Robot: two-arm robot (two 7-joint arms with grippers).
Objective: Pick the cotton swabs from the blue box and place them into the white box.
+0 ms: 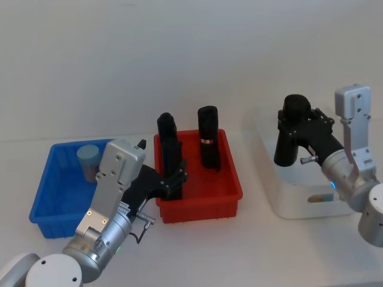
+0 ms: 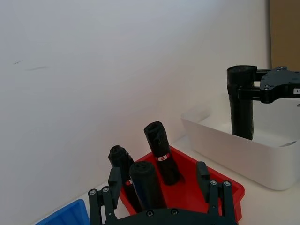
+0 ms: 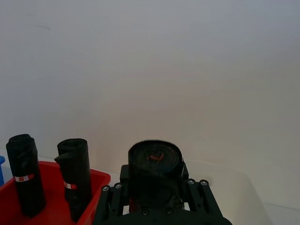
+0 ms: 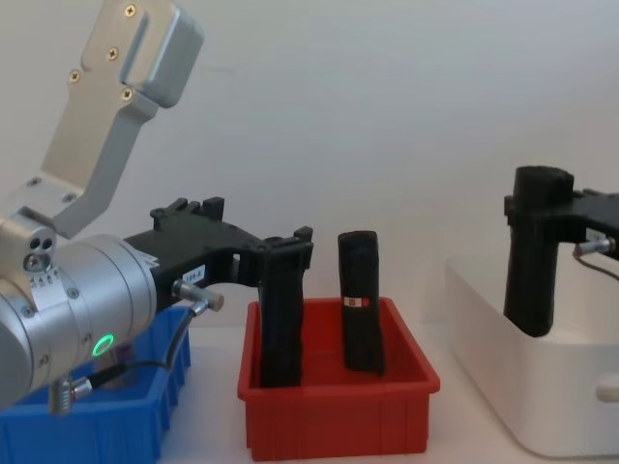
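While my right claw [image 1: 286,139] grips a black roll [image 1: 288,140] over the white box [image 1: 299,206], my left claw [image 1: 175,177] straddles another roll [image 1: 169,150], fingers spread; the cotton swabs [image 1: 89,162] sit behind it in the blue box [image 1: 57,200].

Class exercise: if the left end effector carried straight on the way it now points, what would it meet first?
Probably the black roll standing between its fingers in the red bin; the left end effector looks open around it, though depth is unclear.

Blue-lidded cotton swabs [image 1: 88,160] upright in blue box [image 1: 54,200]
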